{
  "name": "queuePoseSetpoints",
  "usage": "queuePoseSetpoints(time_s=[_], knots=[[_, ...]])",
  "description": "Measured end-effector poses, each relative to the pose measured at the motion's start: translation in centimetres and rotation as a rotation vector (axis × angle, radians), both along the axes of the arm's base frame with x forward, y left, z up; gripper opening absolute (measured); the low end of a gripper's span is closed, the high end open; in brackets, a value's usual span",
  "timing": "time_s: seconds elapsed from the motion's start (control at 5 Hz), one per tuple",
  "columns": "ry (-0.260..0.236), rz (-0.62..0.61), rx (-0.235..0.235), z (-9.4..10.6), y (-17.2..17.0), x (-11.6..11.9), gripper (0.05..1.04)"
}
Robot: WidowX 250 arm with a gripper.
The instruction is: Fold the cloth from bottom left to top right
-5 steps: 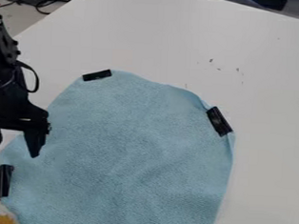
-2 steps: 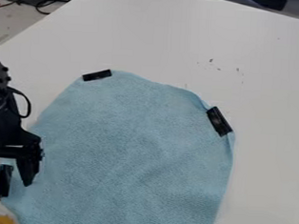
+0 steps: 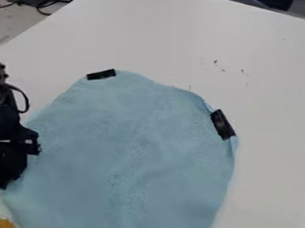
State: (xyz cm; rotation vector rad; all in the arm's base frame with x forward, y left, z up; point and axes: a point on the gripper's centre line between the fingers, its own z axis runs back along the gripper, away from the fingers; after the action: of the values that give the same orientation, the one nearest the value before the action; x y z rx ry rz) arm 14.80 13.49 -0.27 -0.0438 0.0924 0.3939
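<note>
I am keeping the fingers (image 3: 9, 168) closed on the clip (image 3: 0, 186) at the left edge of the cloth (image 3: 133, 149), which is lying spread on the surface (image 3: 274, 84).

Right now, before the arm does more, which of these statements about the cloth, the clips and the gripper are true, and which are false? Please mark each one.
1. The light blue cloth lies spread on the white table. True.
2. The black gripper is at the right edge of the cloth. False: it is at the left edge.
3. A small black clip sits at the cloth's upper left edge. True.
4. The gripper's fingers are spread wide apart. False: they look closed on the cloth's left edge.
5. The cloth is already folded in half. False: it is not folded over yet.
</note>
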Motion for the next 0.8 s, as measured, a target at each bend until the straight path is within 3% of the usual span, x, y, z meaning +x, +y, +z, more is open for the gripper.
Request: queuePoseSetpoints(time_s=[0.2, 0.4, 0.8], knots=[[-0.007, -0.014, -0.006, -0.1, 0.3, 0.4, 0.234], [0.021, -0.039, 0.02, 0.6, -0.1, 0.9, 0.137], [0.02, -0.097, 0.149, 5.5, -1.8, 5.9, 0.066]])
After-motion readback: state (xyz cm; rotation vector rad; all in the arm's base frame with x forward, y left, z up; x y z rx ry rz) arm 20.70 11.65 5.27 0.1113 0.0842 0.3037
